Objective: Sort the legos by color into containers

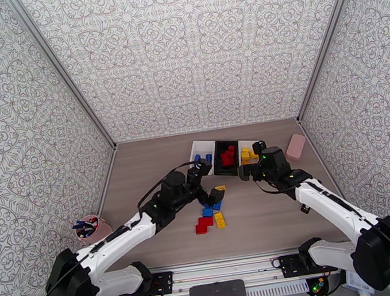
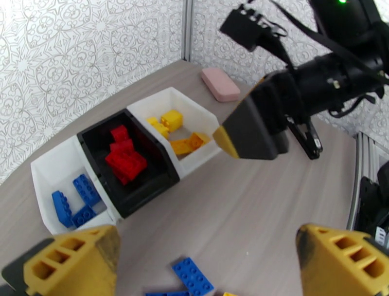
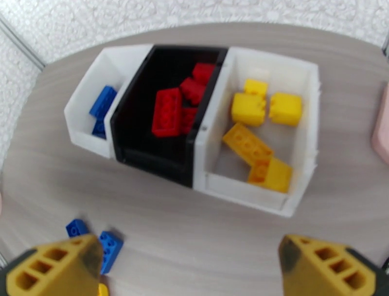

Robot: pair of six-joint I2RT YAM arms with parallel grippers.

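Closest to me, below and behind my left claw (image 2: 209, 243), a small heap of legos (image 1: 207, 212) lies loose on the bench (image 1: 139, 165). I make out some blue, some red and a couple of yellow, but they overlap, so I won't swear to a count. That heap is what is left to sort.

Ahead of both claws sit the containers (image 3: 200, 131), and most of the job looks done there. From my right claw (image 3: 189, 263), the white bin (image 3: 85, 131) holding blue bricks is far off to the left. The black bin (image 3: 150, 158) with the red ones is ahead and slightly left, and the other white bin (image 3: 243, 192), with the yellow, is ahead and slightly right. I see no wrong colour in any compartment. I'd judge us well past halfway.

Both arms reach forward from their bases and lean in toward each other. The left claw hangs over the bench between the heap and the bins, angled toward the row, fingers spread wide with nothing between them. The right claw hovers just short of the yellow bin, looking down on the row, equally wide and empty. The two claws are near each other but apart.
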